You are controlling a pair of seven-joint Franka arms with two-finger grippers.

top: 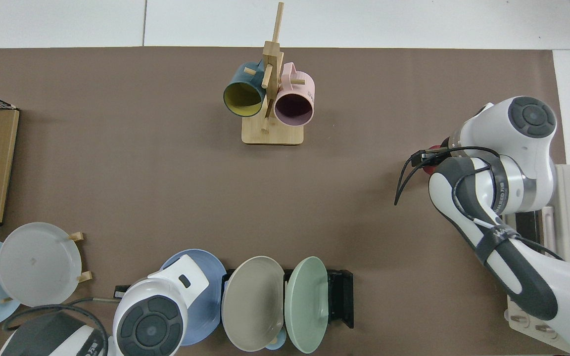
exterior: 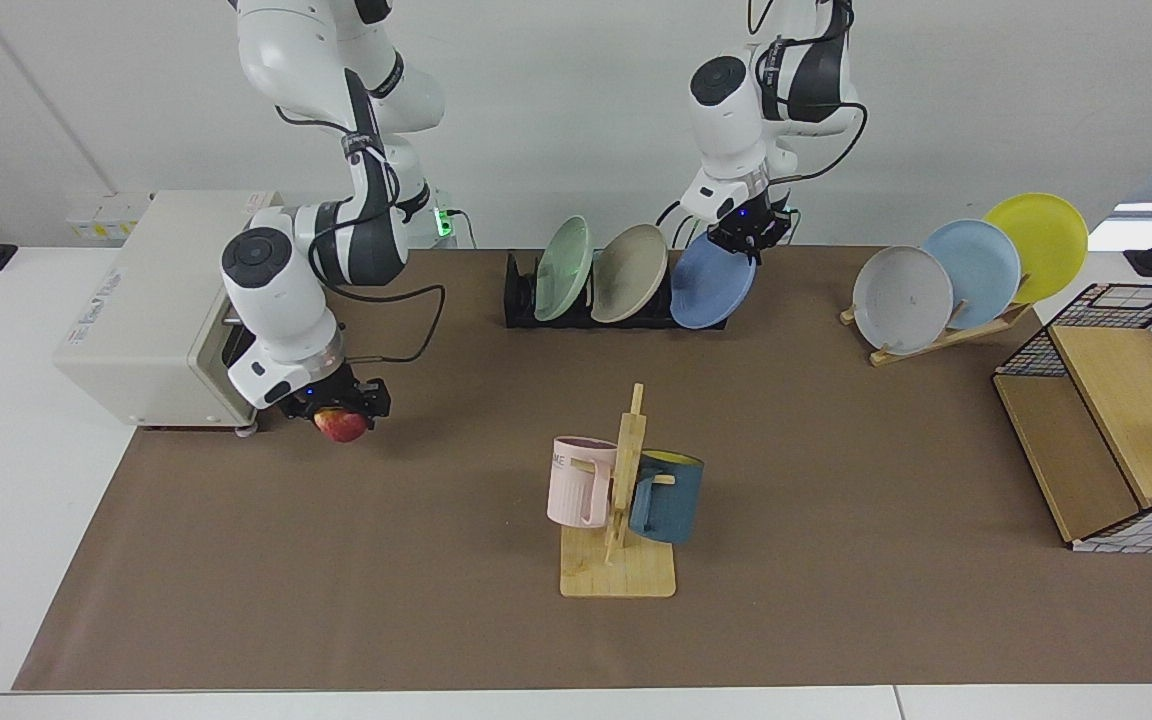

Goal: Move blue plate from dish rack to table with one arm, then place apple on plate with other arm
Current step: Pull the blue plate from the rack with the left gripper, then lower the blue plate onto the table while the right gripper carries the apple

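The right gripper [exterior: 344, 405] is clenched on the apple [exterior: 340, 425], which hangs under the fingers just above the table [exterior: 836, 480], beside the cream toaster oven [exterior: 151, 300]. In the top view only a red sliver of the apple [top: 428, 169] shows from under that arm's wrist. The right arm bends down from its base with the wrist pointing at the tabletop.

The left gripper [exterior: 754, 232] is closed on the upper rim of the blue plate [exterior: 711, 283], whose lower edge sits at the end of the dish rack [exterior: 526, 300]. The left arm comes down steeply from above; in the top view its wrist covers part of the blue plate [top: 201, 287].

The dish rack holds three plates: pale green, beige and the blue one. Three more plates, grey, sky-blue and yellow, lean on a wooden stand [exterior: 946, 335]. Two mugs, one pink and one dark teal, hang on the mug tree [exterior: 621, 500]. One wire basket with wooden shelves [exterior: 1106, 420] stands at the table's edge.
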